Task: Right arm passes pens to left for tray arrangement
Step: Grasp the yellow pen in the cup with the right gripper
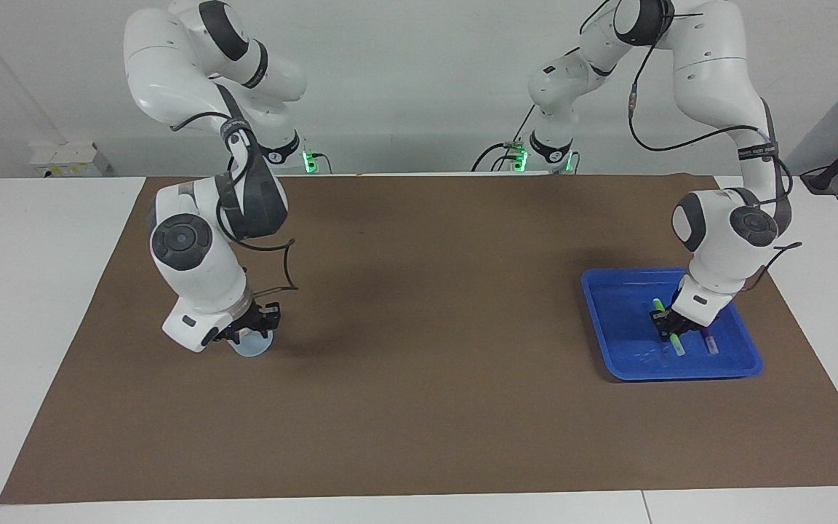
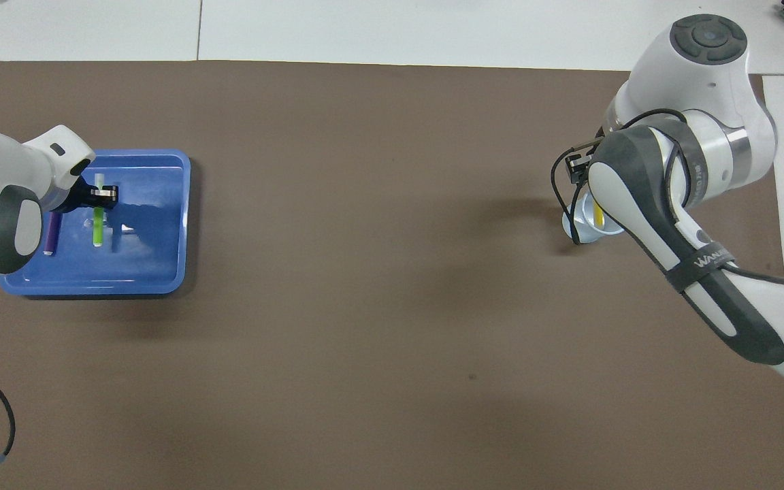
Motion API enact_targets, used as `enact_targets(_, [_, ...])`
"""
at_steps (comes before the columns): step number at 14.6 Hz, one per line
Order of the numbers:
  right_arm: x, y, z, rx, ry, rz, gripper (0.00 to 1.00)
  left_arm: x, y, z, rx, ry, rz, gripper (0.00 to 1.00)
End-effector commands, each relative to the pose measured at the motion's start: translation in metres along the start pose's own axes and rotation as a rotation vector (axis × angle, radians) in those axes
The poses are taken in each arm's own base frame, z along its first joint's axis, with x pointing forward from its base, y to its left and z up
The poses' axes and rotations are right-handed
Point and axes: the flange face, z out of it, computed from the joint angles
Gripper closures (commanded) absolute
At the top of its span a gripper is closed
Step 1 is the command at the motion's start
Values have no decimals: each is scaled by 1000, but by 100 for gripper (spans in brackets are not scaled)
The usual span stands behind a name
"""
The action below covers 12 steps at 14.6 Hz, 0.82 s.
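1. Looking at the blue tray (image 1: 612, 327) at the left arm's end of the brown mat (image 1: 426, 407), we see the green pen (image 2: 97, 228) and the purple pen (image 2: 51, 237) lying side by side in it.
2. We see the left gripper (image 1: 663, 320) low over the green pen, fingertips closed on it.
3. We see the yellow pen (image 2: 598, 214) standing in the translucent cup (image 1: 250, 346) at the right arm's end.
4. We find the right gripper (image 1: 255, 324) just over that cup, its fingers parted.

One camera looks down from high across the bench (image 1: 26, 306), facing the robots, and takes in both arm bases. The other hangs steeply above the robots' end, looking forward. Both cover most of the brown mat (image 2: 378, 272), half a turn apart.
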Motion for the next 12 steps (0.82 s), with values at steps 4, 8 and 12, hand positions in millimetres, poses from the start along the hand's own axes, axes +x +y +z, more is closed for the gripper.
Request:
enact_targets(4, [-3,0,3,-29,-31,-36,52,-3,-3,0,12,13,16,79])
enact_targets(8, [-3,0,5,-27,-34,-37,62,-3,-3,0,12,13,16,73])
enact_targets(12, [-3,-2,7,-25,-36,-38,63,-2,-3,0,11,12,16,72])
